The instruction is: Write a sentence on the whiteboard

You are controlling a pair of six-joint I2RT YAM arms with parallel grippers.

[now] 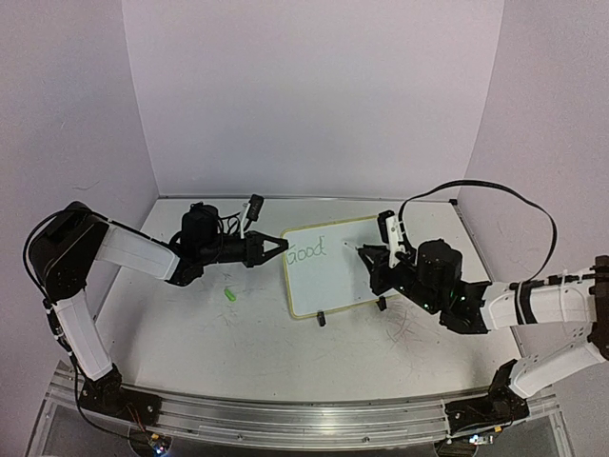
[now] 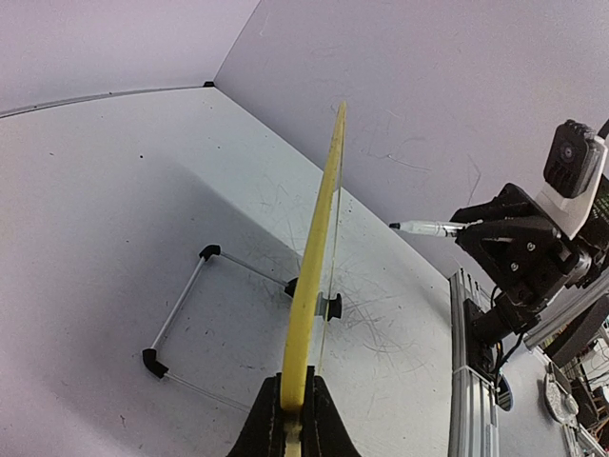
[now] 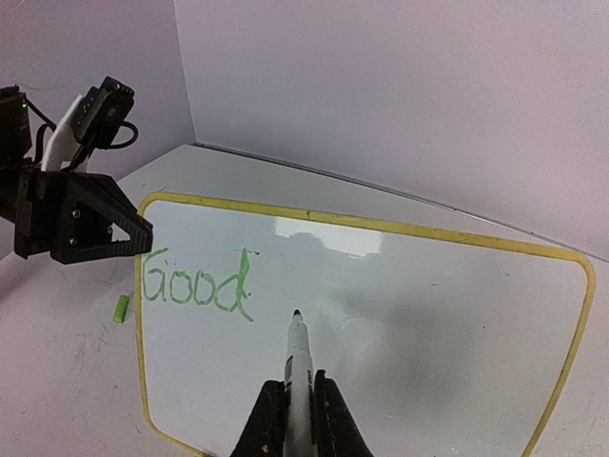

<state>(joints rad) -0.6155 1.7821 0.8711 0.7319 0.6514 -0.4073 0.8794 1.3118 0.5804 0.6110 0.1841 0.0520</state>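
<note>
Mid-tabletop [image 1: 238,352], the whiteboard [image 1: 328,284] stands tilted up on its wire stand [image 2: 181,319]. Left end effector [image 1: 278,244] is clamped narrow on the board's left yellow rim. Right end effector [image 3: 297,409] grips a marker [image 3: 299,357], tip pointing at the board face just right of the "d" and, from the left wrist view, slightly off it. Of the sentence [image 1: 305,253], only green "Good" shows, upper left. A green cap [image 1: 230,294] lies on the tabletop left of the board, apart from it.

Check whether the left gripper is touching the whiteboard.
Touching. The left wrist view shows the left gripper shut on the yellow rim of the whiteboard, a finger pressed against each side.
</note>
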